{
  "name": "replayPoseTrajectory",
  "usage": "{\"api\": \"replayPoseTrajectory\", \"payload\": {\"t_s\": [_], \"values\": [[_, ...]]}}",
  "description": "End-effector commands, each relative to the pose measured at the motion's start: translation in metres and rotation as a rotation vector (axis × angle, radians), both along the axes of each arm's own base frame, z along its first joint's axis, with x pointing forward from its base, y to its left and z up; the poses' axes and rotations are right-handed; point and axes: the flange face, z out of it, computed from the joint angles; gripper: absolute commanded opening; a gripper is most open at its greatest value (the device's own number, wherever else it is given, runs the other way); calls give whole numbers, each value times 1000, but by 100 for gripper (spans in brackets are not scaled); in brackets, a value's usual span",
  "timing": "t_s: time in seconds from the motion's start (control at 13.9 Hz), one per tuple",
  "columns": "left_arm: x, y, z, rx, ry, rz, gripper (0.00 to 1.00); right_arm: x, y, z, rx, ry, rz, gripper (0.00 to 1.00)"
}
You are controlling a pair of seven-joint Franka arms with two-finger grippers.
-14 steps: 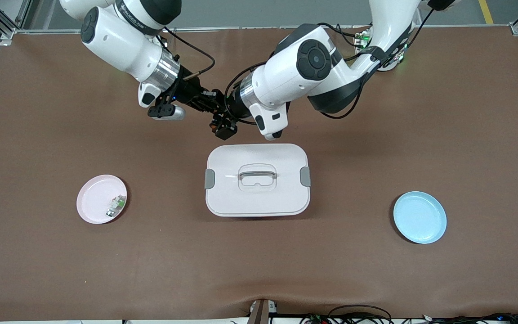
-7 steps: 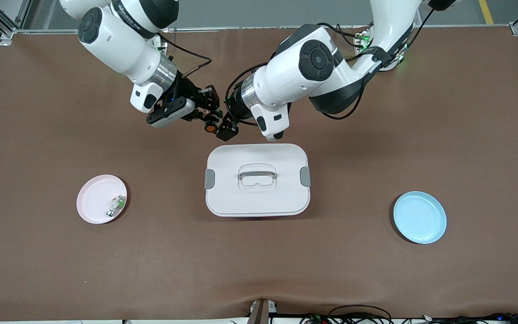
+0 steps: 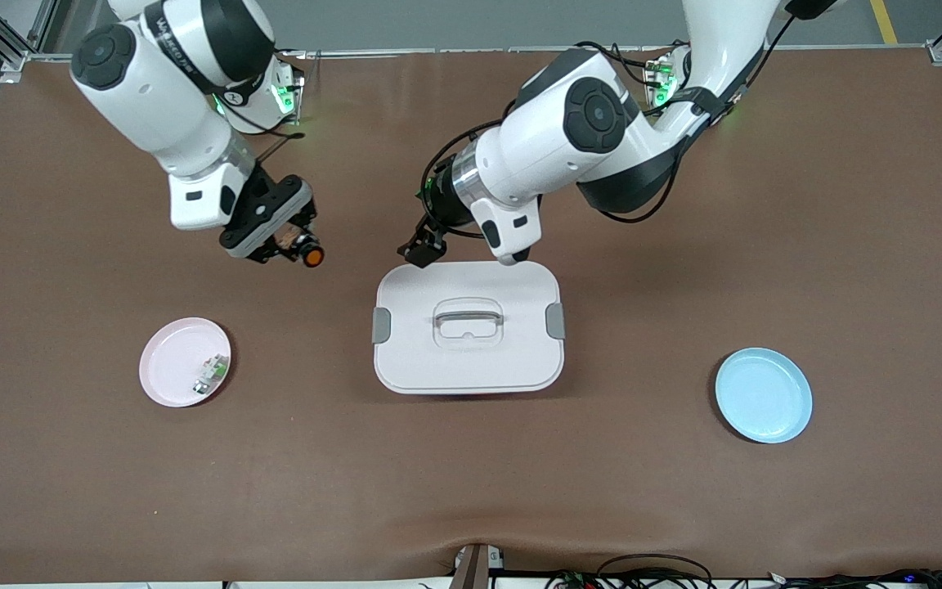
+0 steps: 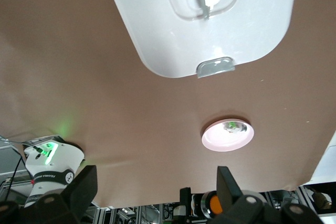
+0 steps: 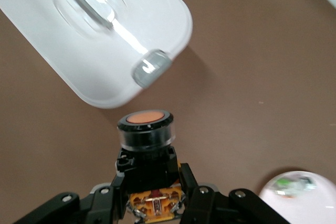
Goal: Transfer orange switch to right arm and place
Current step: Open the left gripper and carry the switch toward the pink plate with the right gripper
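My right gripper [image 3: 293, 245] is shut on the orange switch [image 3: 311, 257] and holds it above the bare table, between the white box and the pink plate. In the right wrist view the switch [image 5: 146, 145] sits between my fingers [image 5: 207, 200] with its orange cap pointing to the top of the picture. My left gripper [image 3: 422, 249] is open and empty over the corner of the box nearest the robots. In the left wrist view its fingers [image 4: 79, 192] stand wide apart, and the switch [image 4: 214, 203] shows farther off in the other gripper.
A white lidded box [image 3: 468, 360] with a handle stands mid-table. A pink plate [image 3: 168, 360] with a small white-and-green component [image 3: 208, 375] lies toward the right arm's end. A blue plate [image 3: 764, 395] lies toward the left arm's end.
The left gripper has stayed open. The right gripper has carried the switch away from it, toward the right arm's end and lower in the front view.
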Motion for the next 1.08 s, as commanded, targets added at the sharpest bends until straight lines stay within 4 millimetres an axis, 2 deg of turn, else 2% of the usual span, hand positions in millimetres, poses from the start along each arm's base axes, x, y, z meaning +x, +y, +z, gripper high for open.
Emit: {"api": "replayPoseTrajectory", "payload": {"t_s": [0.0, 0.22, 0.43, 0.57, 0.72, 0.86, 1.01], "values": [[8, 25, 19, 47, -44, 12, 100, 21, -43, -16, -111, -13, 194, 0], [20, 55, 28, 148, -98, 14, 100, 57, -121, -55, -157, 22, 396, 0], [37, 83, 20, 267, -136, 15, 100, 90, -193, -103, -162, 67, 551, 0], [54, 114, 8, 310, -123, 9, 100, 105, -224, -134, -161, 87, 599, 0], [67, 144, -6, 344, -118, -73, 100, 118, -252, -163, -174, 83, 628, 0], [88, 194, -21, 373, -103, -129, 100, 126, -275, -197, -202, 75, 620, 0], [107, 240, -28, 378, -108, -173, 100, 130, -281, -223, -213, 67, 602, 0]]}}
